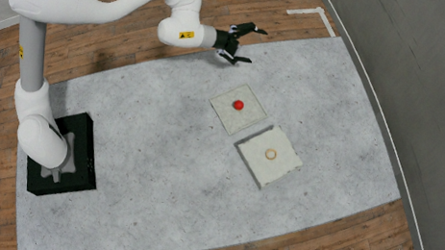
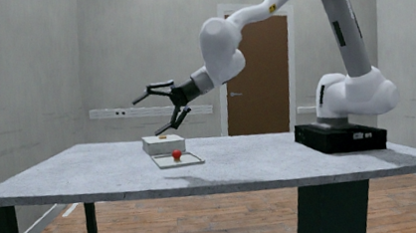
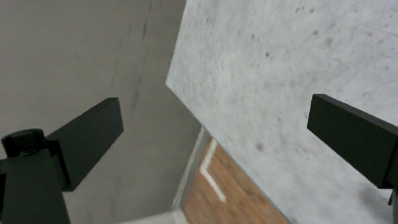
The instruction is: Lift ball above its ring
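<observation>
A small red ball (image 1: 238,105) sits on a thin pale tile (image 1: 236,110) near the middle of the grey table; it also shows in the exterior view (image 2: 176,153). I cannot make out a ring under it. My gripper (image 1: 253,46) (image 2: 151,112) is open and empty, held high in the air beyond the ball near the table's far edge. In the wrist view its two black fingers frame the table's edge and the floor; the ball is not in that view.
A thicker pale block (image 1: 269,155) with a small tan ring (image 1: 270,153) on top stands beside the ball's tile. The arm's black base (image 1: 62,154) sits on the table's left side. A wall runs along the right.
</observation>
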You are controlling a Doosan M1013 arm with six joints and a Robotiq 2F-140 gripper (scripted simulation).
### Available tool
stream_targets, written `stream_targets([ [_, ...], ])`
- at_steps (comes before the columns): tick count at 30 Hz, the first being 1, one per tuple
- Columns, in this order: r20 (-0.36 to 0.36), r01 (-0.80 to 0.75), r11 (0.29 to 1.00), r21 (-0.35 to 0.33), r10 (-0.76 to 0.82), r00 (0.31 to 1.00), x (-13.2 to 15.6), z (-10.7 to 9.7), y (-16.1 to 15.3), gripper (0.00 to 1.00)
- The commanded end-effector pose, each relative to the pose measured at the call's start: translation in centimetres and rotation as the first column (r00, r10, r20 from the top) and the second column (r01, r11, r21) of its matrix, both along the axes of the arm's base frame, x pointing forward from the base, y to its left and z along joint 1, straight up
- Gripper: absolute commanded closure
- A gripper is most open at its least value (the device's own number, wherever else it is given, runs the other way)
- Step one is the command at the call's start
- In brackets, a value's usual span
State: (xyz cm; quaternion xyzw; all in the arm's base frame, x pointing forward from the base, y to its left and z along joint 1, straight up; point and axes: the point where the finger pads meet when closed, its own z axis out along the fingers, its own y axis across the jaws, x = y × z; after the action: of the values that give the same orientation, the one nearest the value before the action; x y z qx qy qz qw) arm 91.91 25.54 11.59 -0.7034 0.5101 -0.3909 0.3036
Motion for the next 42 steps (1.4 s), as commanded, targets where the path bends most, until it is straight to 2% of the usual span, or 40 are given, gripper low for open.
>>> stream_targets([
  [1,0.000,0.103,0.992,0.066,-0.103,0.995,1.0,0.7,-1.8,0.00],
  [2,0.000,0.176,0.977,0.122,-0.177,0.984,1.6,1.1,-3.3,0.00],
  [7,-0.016,0.341,0.906,0.252,-0.348,0.937,2.6,1.6,-6.9,0.00],
  [9,-0.016,0.341,0.906,0.252,-0.348,0.937,2.6,1.6,-6.9,0.00],
  [11,-0.041,0.444,0.831,0.335,-0.458,0.888,3.0,1.8,-9.5,0.00],
  [13,-0.051,0.476,0.801,0.361,-0.493,0.868,3.1,1.9,-10.3,0.00],
  [16,-0.086,0.559,0.710,0.429,-0.584,0.807,3.2,1.8,-12.6,0.00],
  [24,-0.217,0.722,0.394,0.569,-0.775,0.594,2.3,1.0,-18.3,0.00],
  [26,-0.217,0.722,0.394,0.569,-0.775,0.594,2.3,1.0,-18.3,0.00],
  [27,-0.237,0.735,0.347,0.582,-0.792,0.562,2.1,0.8,-18.9,0.00],
  [28,-0.280,0.757,0.252,0.603,-0.822,0.496,1.6,0.4,-20.1,0.00],
  [30,-0.300,0.764,0.207,0.611,-0.833,0.465,1.3,0.2,-20.6,0.00],
  [31,-0.329,0.772,0.143,0.619,-0.845,0.420,0.9,-0.1,-21.3,0.00],
  [36,-0.433,0.774,-0.078,0.629,-0.862,0.265,-0.6,-1.4,-23.3,0.00],
  [41,-0.546,0.733,-0.313,0.604,-0.833,0.095,-2.5,-2.8,-24.6,0.00],
  [42,-0.546,0.733,-0.313,0.604,-0.833,0.095,-2.5,-2.8,-24.6,0.00],
])
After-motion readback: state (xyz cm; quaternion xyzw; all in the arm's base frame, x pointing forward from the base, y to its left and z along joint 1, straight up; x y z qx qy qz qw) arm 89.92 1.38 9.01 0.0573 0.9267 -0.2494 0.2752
